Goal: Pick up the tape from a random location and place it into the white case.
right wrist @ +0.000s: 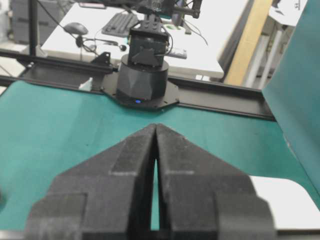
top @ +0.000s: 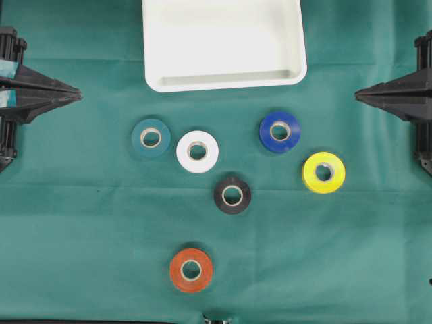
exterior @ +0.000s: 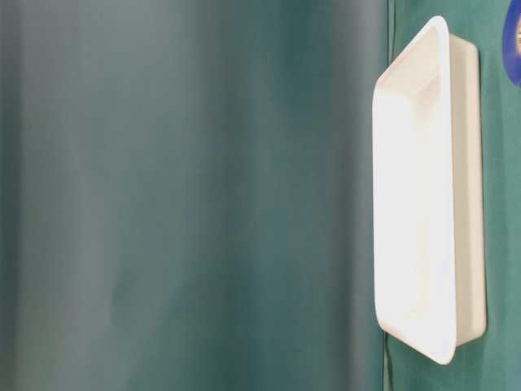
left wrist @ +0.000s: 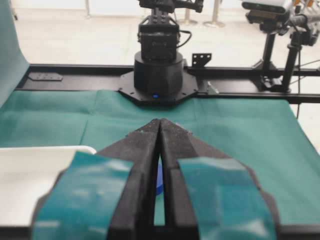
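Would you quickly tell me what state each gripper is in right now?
Left gripper: closed, holding nothing.
Right gripper: closed, holding nothing.

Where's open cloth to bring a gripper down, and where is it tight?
Roomy: the cloth left of the orange roll, and right of it below the yellow roll. The white case holds nothing. Tight: teal roll and white roll nearly touch, with the black roll close below. The blue roll sits just under the case's rim.

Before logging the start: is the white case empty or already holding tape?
Empty. The overhead view shows the white case with a bare interior; all six tape rolls lie on the green cloth outside it.
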Action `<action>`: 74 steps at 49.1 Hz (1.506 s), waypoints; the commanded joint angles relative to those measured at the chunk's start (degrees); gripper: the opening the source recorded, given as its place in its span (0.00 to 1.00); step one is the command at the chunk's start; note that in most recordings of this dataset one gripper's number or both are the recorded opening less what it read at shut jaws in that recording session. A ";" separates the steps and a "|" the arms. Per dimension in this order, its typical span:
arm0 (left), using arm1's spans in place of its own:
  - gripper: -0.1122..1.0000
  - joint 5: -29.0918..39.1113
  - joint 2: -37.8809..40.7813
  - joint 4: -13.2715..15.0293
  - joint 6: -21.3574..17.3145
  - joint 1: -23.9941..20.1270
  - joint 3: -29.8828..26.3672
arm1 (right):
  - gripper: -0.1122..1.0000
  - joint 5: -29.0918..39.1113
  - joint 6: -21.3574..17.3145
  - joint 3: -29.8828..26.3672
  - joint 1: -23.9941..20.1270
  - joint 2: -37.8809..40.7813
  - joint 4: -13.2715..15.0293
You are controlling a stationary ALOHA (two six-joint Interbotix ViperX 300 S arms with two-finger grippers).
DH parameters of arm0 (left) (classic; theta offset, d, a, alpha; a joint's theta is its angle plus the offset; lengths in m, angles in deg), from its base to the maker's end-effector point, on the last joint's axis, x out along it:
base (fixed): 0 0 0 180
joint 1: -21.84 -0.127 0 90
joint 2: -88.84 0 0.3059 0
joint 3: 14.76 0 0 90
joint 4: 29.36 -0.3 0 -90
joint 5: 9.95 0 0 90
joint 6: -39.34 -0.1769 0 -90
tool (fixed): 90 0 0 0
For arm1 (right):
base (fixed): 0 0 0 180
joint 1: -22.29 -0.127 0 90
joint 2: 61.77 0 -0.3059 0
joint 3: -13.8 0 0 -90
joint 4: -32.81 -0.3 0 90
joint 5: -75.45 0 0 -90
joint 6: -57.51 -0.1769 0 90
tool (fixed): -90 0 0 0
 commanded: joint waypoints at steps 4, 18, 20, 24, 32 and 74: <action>0.12 -0.35 -0.44 0.35 -0.18 0.26 -1.32 | 0.10 0.44 -0.09 -1.49 0.26 0.26 -0.09; 0.11 2.20 -0.35 0.35 0.18 0.26 -1.32 | 0.10 1.76 -0.26 -1.85 0.26 0.26 -0.09; 0.11 2.29 -0.44 0.44 0.18 0.26 -1.32 | 0.10 1.76 -0.26 -1.85 0.26 0.26 -0.09; 0.11 2.29 -0.35 0.44 0.09 0.26 -1.41 | 0.10 2.29 -0.26 -1.93 0.26 0.26 -0.09; 0.11 2.29 0.09 0.35 -0.18 0.26 -1.32 | 0.10 3.34 -0.26 -2.11 0.26 0.18 -0.09; 1.00 2.90 0.70 0.53 0.26 1.32 -1.85 | 0.93 5.89 -0.26 -3.43 0.26 0.88 -0.09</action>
